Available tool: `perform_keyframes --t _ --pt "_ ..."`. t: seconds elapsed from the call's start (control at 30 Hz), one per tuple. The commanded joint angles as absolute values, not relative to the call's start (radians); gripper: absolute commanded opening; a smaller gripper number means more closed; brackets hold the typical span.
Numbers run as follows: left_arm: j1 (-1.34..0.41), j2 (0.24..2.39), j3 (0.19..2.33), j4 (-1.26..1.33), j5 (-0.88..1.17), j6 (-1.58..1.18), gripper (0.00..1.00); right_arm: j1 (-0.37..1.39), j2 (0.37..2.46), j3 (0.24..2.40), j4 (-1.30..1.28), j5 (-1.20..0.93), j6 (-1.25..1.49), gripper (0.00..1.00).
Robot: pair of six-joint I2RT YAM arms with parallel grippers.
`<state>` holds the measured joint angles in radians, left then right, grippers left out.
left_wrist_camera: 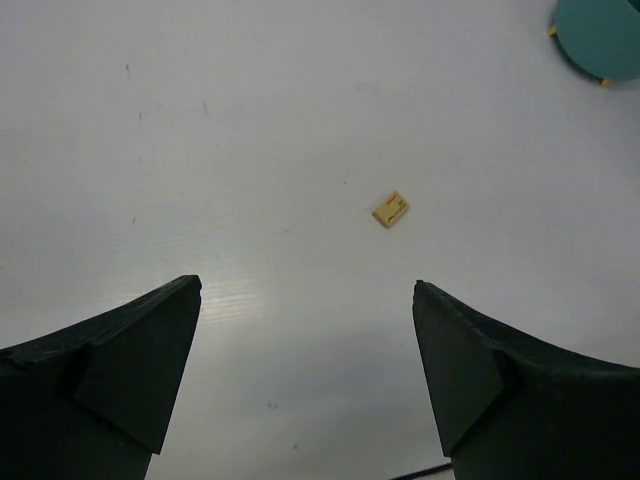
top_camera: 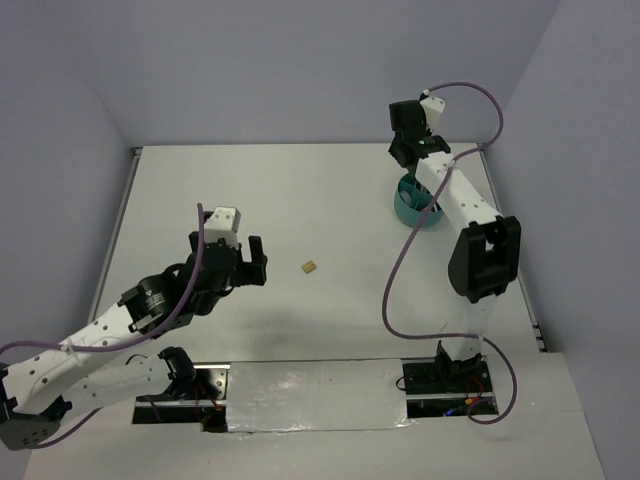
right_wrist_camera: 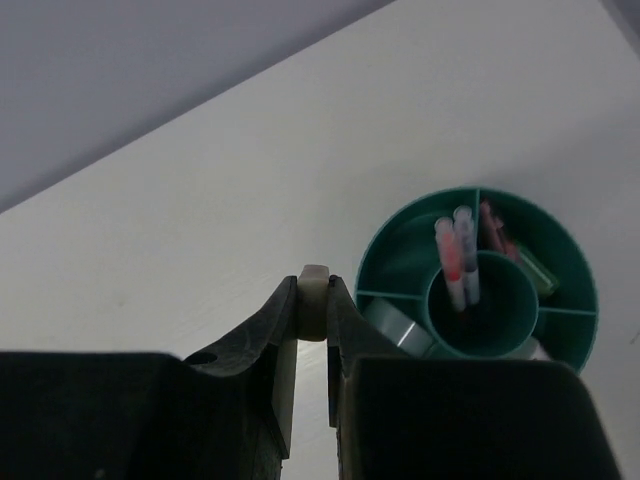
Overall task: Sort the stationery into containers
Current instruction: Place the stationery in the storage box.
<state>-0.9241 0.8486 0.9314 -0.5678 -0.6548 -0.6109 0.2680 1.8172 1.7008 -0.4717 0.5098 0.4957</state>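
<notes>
My right gripper is shut on a pale grey-tan block and holds it above and to the left of the round teal organiser cup. In the top view this gripper hangs over the cup's far side. The cup's centre tube holds a pink pen and a grey pen. A white tape ring and pink and green capsules lie in outer compartments. My left gripper is open and empty above the table, left of a small yellow-tan piece, which also shows in the top view.
The cup's edge shows at the top right of the left wrist view. The white table is walled at the back and both sides. A reflective strip lies between the arm bases.
</notes>
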Motion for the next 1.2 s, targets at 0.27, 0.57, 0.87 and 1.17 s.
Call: perform_keyframes --t 0.27,0.57,0.87,1.17 --pt "-0.930 0.721 0.868 -0.572 -0.614 -0.620 0.99 0.239 2.003 1.918 -0.580 0.664 0.407 0.00" --pt "-0.930 0.799 0.887 -0.589 -0.604 -0.620 0.99 0.233 2.016 1.841 -0.568 0.695 0.382 0.00" --pt "-0.930 0.799 0.885 -0.588 -0.607 -0.617 0.99 0.219 2.034 1.824 -0.577 0.692 0.379 0.03" --pt "-0.930 0.821 0.893 -0.589 -0.595 -0.612 0.99 0.213 2.051 1.821 -0.580 0.673 0.371 0.27"
